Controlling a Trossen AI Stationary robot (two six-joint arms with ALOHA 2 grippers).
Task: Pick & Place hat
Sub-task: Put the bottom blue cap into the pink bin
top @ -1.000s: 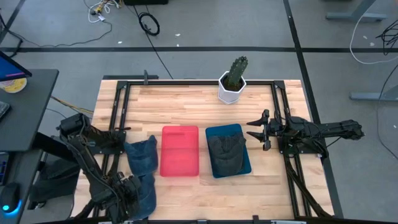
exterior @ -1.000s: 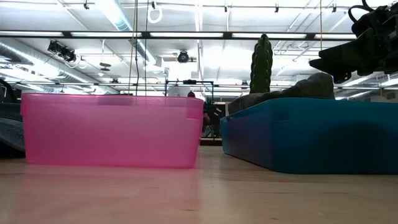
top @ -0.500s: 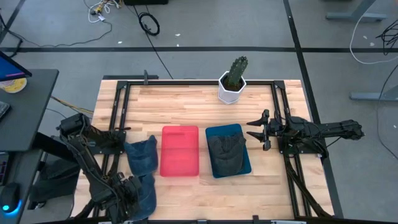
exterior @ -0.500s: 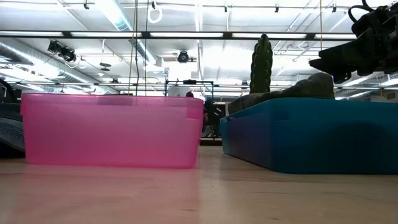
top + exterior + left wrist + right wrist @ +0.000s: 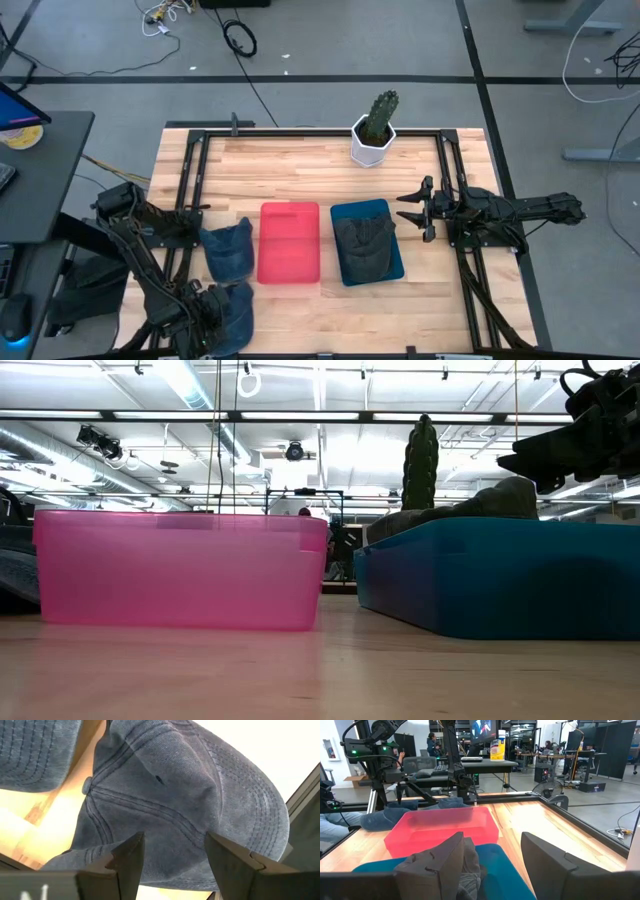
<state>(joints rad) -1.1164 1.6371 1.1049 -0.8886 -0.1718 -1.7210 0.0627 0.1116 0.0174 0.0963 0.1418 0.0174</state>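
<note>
Denim-blue cloth makes up two of the three caps we count: one blue denim cap (image 5: 228,250) lies on the wood table (image 5: 300,165) just left of the pink bin, and a second blue denim cap (image 5: 232,312) sits near the front left edge under our left gripper (image 5: 205,310). A third, dark grey cap (image 5: 362,248) rests inside the teal plastic bin (image 5: 393,220). We count two bins, the pink translucent plastic bin (image 5: 290,242) standing just beside the teal one, and one green cactus in a white pot (image 5: 374,130) at the far edge. Our left fingers (image 5: 227,862) are half open over the front cap's crown (image 5: 170,805), gripping nothing. Our right gripper (image 5: 415,208) hovers beside the teal bin, its fingers (image 5: 555,865) parted and holding nothing.
</note>
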